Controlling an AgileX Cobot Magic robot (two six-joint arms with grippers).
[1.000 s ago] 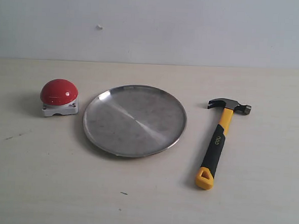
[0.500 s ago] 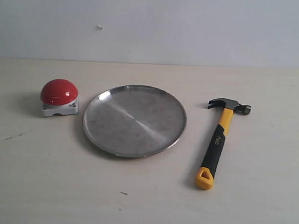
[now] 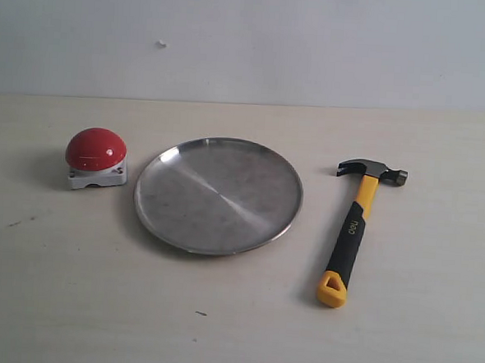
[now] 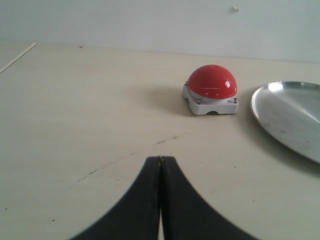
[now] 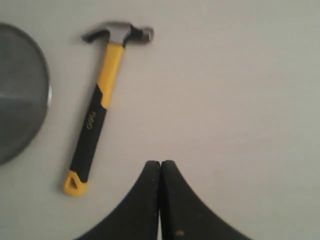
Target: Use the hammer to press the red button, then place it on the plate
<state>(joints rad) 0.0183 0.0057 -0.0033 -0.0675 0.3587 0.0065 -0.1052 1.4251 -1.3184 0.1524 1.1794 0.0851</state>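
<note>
The hammer (image 3: 353, 229) lies flat on the table at the right, dark head toward the back, yellow looped end toward the front. It also shows in the right wrist view as the hammer (image 5: 97, 107), apart from my right gripper (image 5: 160, 162), which is shut and empty. The red button (image 3: 96, 149) sits on its white base at the left, with the silver plate (image 3: 219, 195) between it and the hammer. In the left wrist view my left gripper (image 4: 160, 158) is shut and empty, well short of the red button (image 4: 212, 83). Neither arm shows in the exterior view.
A pale wooden table (image 3: 70, 303) carries everything, and a plain white wall (image 3: 317, 46) stands behind it. The plate's rim (image 4: 260, 112) shows beside the button in the left wrist view, and the plate's edge (image 5: 46, 95) beside the hammer in the right wrist view.
</note>
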